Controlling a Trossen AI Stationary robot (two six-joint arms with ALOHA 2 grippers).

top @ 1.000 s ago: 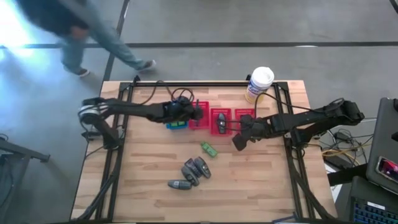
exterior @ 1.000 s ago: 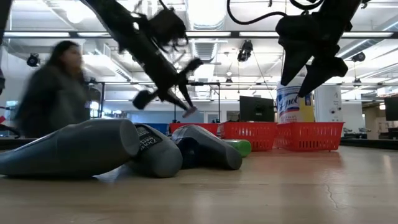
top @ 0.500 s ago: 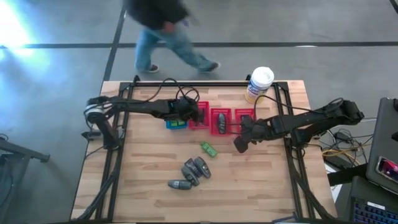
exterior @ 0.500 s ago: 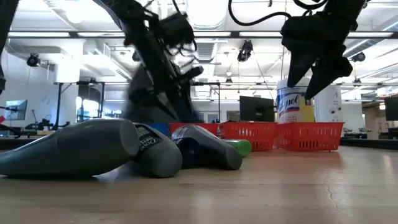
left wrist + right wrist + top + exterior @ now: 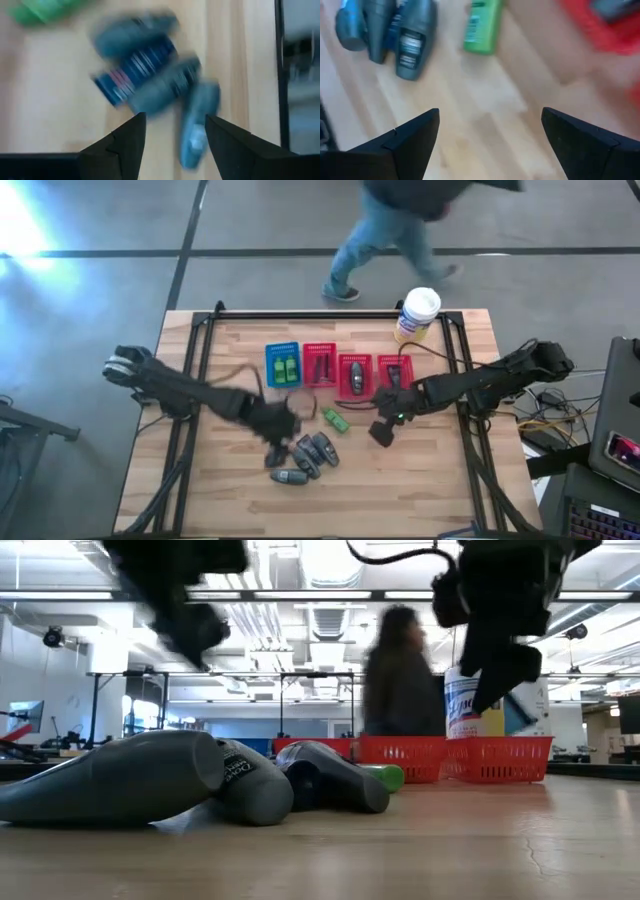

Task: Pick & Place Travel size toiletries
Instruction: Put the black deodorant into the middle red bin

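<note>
Wood planks with a pale, fine grain make up the table [image 5: 430,490], and a black tube frame [image 5: 190,420] rims it. Near the middle, toward the front edge, lies a huddle of dark grey tubes [image 5: 312,452], smooth, tapered and rounded at the shoulders, with one more grey tube [image 5: 290,476] lying apart just in front of them. In my left wrist view they smear together, a striped blue label across one of them, so I cannot count them there. My left gripper [image 5: 275,430] hangs just beside that huddle on its left side, its two dark fingers [image 5: 122,147] spread and empty. A slim glossy green bottle [image 5: 336,420] lies on its side between the huddle and the row of baskets toward the back edge. Blue mesh basket [image 5: 283,365] holds two more green bottles; the three red mesh baskets [image 5: 355,372] beside it hold dark items whose shapes I cannot make out. My right gripper [image 5: 381,432] hovers over bare wood right of the green bottle, fingers [image 5: 407,137] wide apart, holding nothing. A white-lidded yellow canister [image 5: 417,313] stands at the back edge. Beyond the table a person [image 5: 400,225] shows only as a blur, cut off by the picture's top.
</note>
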